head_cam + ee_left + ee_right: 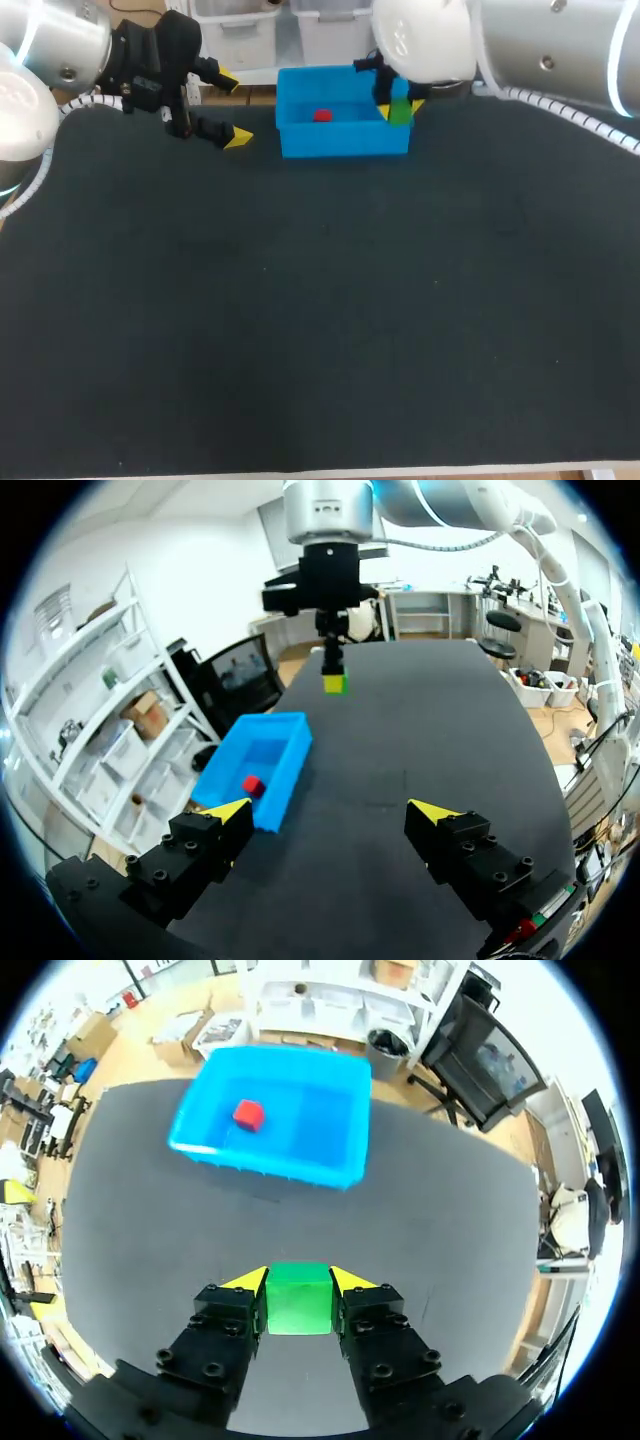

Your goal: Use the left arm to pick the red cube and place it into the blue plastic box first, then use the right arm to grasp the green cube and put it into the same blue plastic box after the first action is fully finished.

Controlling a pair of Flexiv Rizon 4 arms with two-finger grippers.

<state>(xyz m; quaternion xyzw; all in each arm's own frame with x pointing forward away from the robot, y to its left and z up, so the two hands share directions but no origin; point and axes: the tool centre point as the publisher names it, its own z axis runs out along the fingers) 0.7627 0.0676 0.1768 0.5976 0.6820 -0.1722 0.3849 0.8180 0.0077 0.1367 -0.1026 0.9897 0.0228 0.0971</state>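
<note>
The red cube (322, 115) lies inside the blue plastic box (340, 140) at the table's far middle; it shows in the box in the left wrist view (253, 786) and in the right wrist view (248, 1114). My right gripper (400, 108) is shut on the green cube (400, 112), held in the air by the box's right end. In the right wrist view the green cube (298, 1298) sits between both yellow tips of the right gripper (299, 1282), with the box (270, 1150) ahead. My left gripper (233, 108) stands open left of the box, nothing between its fingers (332, 812).
The dark table mat (320, 320) stretches wide in front of the box. The box (280, 780) sits close to the mat's far edge.
</note>
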